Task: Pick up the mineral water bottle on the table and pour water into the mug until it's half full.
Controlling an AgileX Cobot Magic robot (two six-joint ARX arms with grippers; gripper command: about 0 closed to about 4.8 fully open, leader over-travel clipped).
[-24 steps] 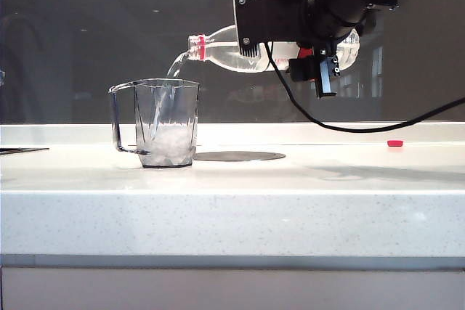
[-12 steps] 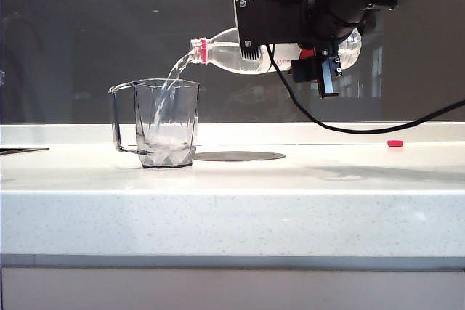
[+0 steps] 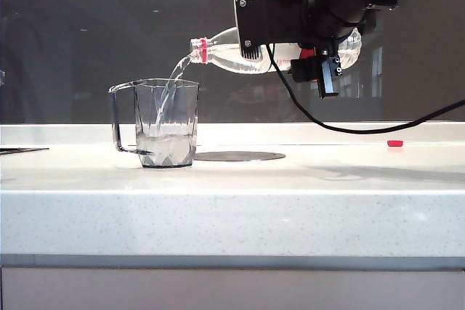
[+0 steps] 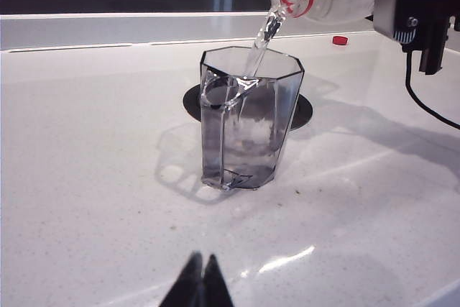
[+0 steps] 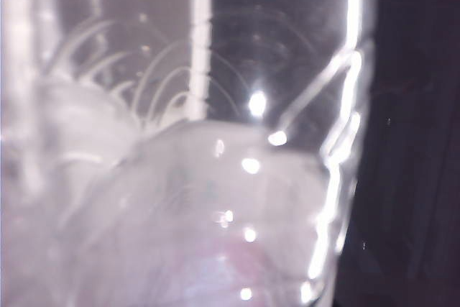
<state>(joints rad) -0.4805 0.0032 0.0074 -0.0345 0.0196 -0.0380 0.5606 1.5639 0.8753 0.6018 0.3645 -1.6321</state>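
The right gripper [image 3: 309, 52] is clamped round the middle of the bottle [image 3: 225, 52], held nearly level above and beside the mug [image 3: 166, 123], neck tipped over the rim. Water [image 3: 174, 70] streams into the mug, which looks under half full. The thin plastic would likely dent and lighten as it empties, so a firm grip at the label seems best. The left gripper [image 4: 199, 285] hangs closed and empty above the table [image 3: 290, 201], near the mug.

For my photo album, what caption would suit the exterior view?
Right gripper tips the mineral water bottle, pouring water into the mug on the table.
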